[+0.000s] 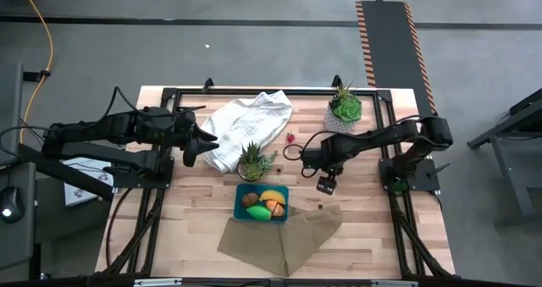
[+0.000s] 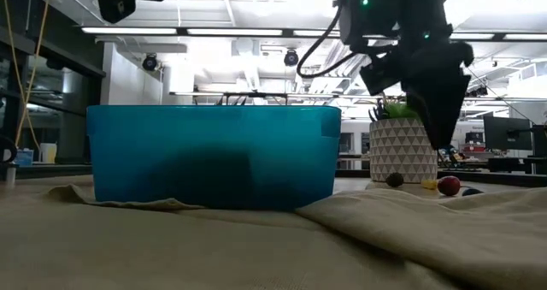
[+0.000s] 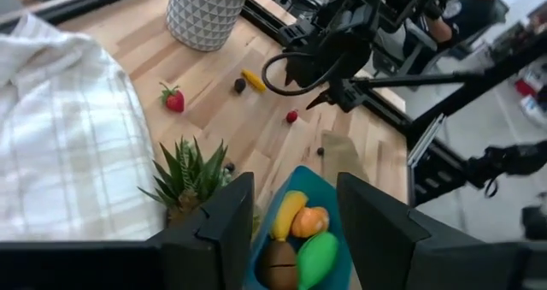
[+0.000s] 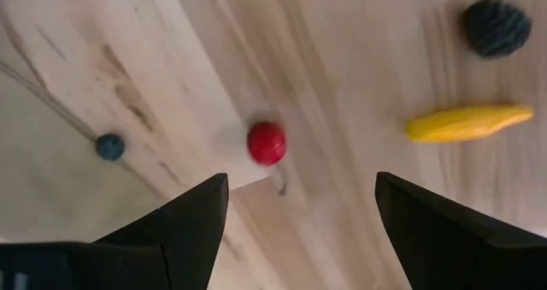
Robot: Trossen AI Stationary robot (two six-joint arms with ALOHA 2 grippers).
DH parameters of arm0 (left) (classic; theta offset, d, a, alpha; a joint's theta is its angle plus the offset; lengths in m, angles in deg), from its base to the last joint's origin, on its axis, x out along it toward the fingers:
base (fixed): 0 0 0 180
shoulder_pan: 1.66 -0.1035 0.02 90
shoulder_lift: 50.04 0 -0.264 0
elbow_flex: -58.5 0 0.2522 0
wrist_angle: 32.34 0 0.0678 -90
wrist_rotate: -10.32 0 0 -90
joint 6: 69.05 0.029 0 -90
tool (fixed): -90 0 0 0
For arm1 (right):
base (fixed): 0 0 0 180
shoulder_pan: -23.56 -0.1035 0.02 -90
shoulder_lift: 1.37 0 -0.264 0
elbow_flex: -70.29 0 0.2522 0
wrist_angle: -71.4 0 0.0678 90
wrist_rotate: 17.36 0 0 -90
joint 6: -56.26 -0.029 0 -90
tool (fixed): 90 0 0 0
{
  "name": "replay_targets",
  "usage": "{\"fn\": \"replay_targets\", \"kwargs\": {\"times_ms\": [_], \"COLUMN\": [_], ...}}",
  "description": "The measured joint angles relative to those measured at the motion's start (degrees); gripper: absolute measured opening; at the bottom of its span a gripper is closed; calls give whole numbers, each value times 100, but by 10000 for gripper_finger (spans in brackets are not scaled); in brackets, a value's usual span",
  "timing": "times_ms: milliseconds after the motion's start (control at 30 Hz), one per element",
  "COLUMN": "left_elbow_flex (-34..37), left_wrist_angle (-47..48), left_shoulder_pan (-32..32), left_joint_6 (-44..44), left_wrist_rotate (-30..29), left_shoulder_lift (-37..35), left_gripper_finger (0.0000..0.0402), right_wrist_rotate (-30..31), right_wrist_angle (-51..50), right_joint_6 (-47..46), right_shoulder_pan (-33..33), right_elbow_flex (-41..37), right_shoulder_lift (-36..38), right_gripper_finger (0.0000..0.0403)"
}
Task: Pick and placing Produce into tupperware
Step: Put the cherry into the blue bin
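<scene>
High view: the right gripper [image 1: 326, 184] hangs over the bare wood to the right of the teal tupperware [image 1: 240, 204], nearer than the white patterned pot [image 1: 342, 118]. The tupperware sits centre-near, its near edge on the tan cloth [image 1: 279, 236], and already holds a banana [image 1: 273, 195], a kiwi [image 1: 250, 200], a green pepper [image 1: 258, 212] and an orange piece [image 1: 275, 207]. A strawberry [image 1: 290, 138] lies on the wood beyond the right gripper. The left gripper [image 1: 193, 143] waits over the white towel [image 1: 246, 126], well apart from the loose produce; the right arm is clearly the nearer one.

Low view: the tupperware's wall fills the centre. To its right, past the cloth fold, a red berry [image 2: 448, 186] and a dark berry [image 2: 394, 180] rest on the table below the right arm.

Left wrist view: the left fingers stand partly open with nothing between them. The tupperware shows beyond them, beside the spiky plant [image 3: 190, 174].

Right wrist view: the jaws stand wide and empty. The red berry [image 4: 267, 142] lies on the wood just ahead of the gap, offset toward one finger; being round, it has no long axis to align with. A small yellow piece [image 4: 467, 122], a dark textured berry [image 4: 496, 26] and a blue berry [image 4: 109, 146] lie farther off.

No brand, label or legible writing appears in any view.
</scene>
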Motion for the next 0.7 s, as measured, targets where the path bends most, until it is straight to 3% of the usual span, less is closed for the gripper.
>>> {"fn": "replay_targets", "kwargs": {"times_ms": [267,533,700], "left_elbow_flex": [0,0,0], "left_wrist_angle": [59,58,59], "left_shoulder_pan": [0,0,0], "left_joint_6": [-661,-1310,-1335], "left_wrist_rotate": [-11,-11,-9], "left_shoulder_lift": [0,1,2], "left_gripper_finger": [156,156,156], "right_wrist_rotate": [169,217,-80], "right_wrist_angle": [113,-66,254], "right_joint_6": [315,-1662,-2797], "right_shoulder_pan": [151,-52,-253], "right_elbow_flex": [0,0,0], "right_shoulder_lift": [-3,16,18], "right_gripper_finger": [286,286,286]}}
